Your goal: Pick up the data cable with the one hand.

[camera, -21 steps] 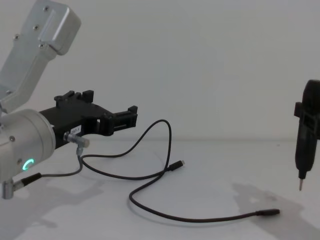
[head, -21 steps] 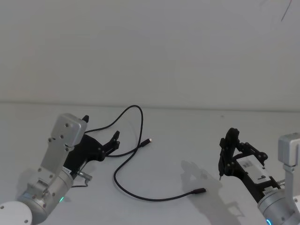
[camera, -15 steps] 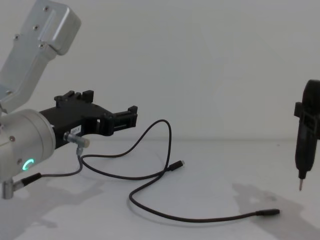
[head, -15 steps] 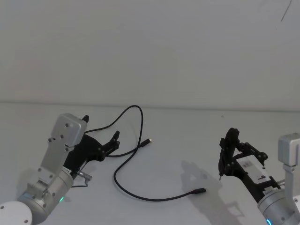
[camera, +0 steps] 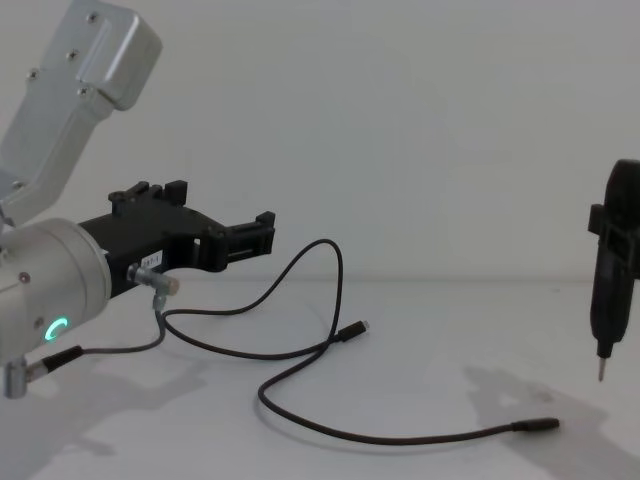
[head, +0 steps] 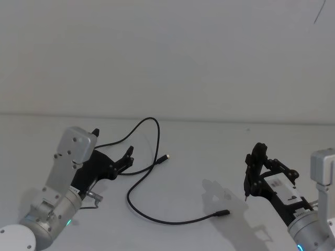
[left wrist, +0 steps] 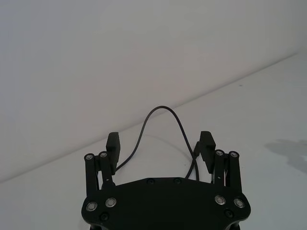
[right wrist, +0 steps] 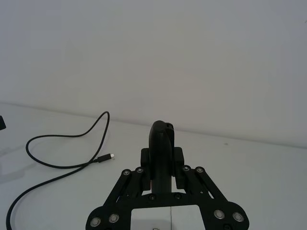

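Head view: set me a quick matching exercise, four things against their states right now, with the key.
Things:
1 cable
2 left gripper
3 right gripper
4 tool

States:
A shut on the tool
B tip pointing down
C lying loose on the table
D open, raised off the table

Pairs: 1-C, 2-D, 3-A, 4-B

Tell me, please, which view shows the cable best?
The chest view: the cable lies in full, both plugs and every bend in sight. The head view also has both plugs, but the left gripper hides the left bend. The left wrist view catches one arch beyond the open left hand; the right wrist view, one plug and some bends.
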